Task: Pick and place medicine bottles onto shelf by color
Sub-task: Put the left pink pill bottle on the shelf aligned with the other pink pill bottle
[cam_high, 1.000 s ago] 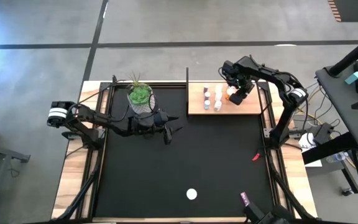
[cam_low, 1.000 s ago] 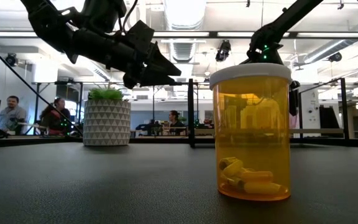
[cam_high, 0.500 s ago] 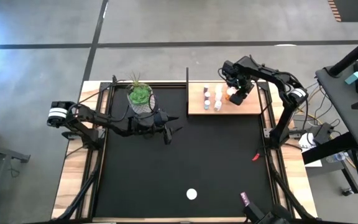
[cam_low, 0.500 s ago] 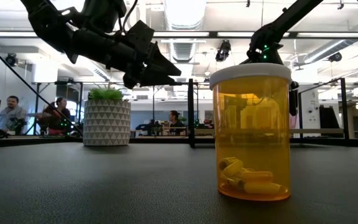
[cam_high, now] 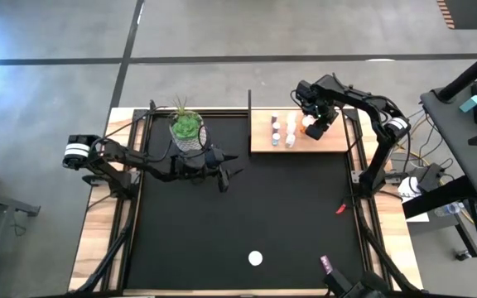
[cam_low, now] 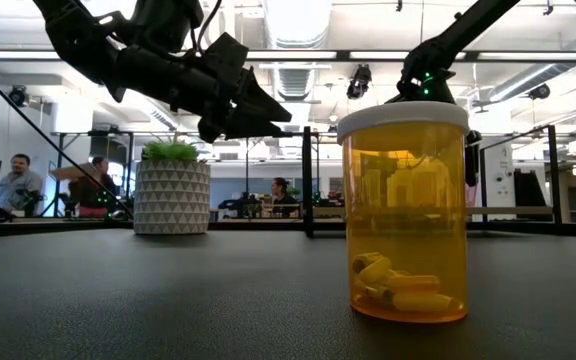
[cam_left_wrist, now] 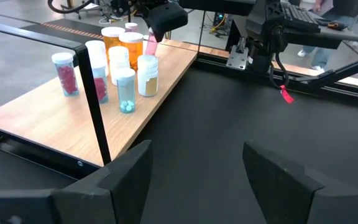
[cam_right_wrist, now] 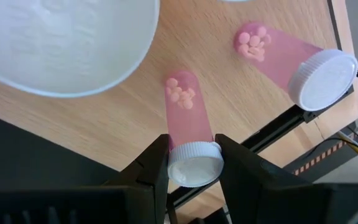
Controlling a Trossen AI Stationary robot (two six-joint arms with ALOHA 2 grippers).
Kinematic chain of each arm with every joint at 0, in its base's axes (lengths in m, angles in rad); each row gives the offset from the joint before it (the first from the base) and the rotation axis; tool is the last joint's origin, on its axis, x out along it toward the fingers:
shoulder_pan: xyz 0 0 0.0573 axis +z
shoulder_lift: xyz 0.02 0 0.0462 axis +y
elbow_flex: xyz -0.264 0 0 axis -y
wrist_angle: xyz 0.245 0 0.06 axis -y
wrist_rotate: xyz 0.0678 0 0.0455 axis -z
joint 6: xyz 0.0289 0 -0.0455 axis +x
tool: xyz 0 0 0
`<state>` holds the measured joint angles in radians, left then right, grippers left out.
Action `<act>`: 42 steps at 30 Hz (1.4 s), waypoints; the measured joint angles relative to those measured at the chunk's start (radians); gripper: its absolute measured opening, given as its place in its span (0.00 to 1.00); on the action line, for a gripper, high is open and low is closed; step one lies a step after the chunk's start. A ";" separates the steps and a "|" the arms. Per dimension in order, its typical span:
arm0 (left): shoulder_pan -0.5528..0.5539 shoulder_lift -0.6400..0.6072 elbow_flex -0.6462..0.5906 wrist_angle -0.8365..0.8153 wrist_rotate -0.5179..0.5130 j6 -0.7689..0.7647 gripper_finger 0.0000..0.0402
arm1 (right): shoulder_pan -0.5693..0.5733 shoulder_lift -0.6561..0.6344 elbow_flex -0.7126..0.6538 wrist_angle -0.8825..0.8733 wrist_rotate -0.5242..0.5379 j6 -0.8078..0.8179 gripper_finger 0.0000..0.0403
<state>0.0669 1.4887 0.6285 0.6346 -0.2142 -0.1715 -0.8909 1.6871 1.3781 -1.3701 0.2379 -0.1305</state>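
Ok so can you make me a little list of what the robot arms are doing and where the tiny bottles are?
right gripper: over the light-wood shelf board, fingers shut on a small pink white-capped bottle
second pink bottle: on the board nearby
left gripper: above the black mat, beside the white plant pot, fingers open, empty
bottles on shelf: a cluster of pink, orange, white and blue ones
off shelf: orange white-capped bottle on the mat

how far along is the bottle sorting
Well along: a cluster of bottles already stands on the shelf. In hand: the right pincer grips a pink bottle over the board. Left: an orange bottle on the mat; the left pincer waits open.
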 joint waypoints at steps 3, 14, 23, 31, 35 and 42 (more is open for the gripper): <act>0.000 0.000 0.000 0.000 0.000 -0.002 0.58 | 0.000 0.000 0.000 -0.001 0.000 0.000 0.26; 0.000 0.000 0.000 0.000 0.000 -0.004 0.58 | 0.000 0.000 0.000 -0.005 0.007 -0.005 0.26; 0.000 0.000 0.000 0.000 0.000 -0.005 0.58 | 0.000 0.000 -0.002 -0.007 0.007 0.052 0.26; 0.000 0.000 0.000 0.000 0.000 -0.005 0.58 | 0.000 -0.004 -0.048 -0.012 0.022 0.014 0.26; 0.000 0.000 0.000 0.001 0.000 -0.005 0.58 | 0.000 -0.004 -0.056 -0.008 0.046 0.002 0.26; 0.000 0.000 0.000 0.003 0.000 -0.005 0.58 | 0.000 -0.003 -0.022 0.008 0.050 -0.009 0.26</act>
<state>0.0669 1.4887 0.6285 0.6373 -0.2141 -0.1761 -0.8909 1.6836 1.3557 -1.3620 0.2877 -0.1398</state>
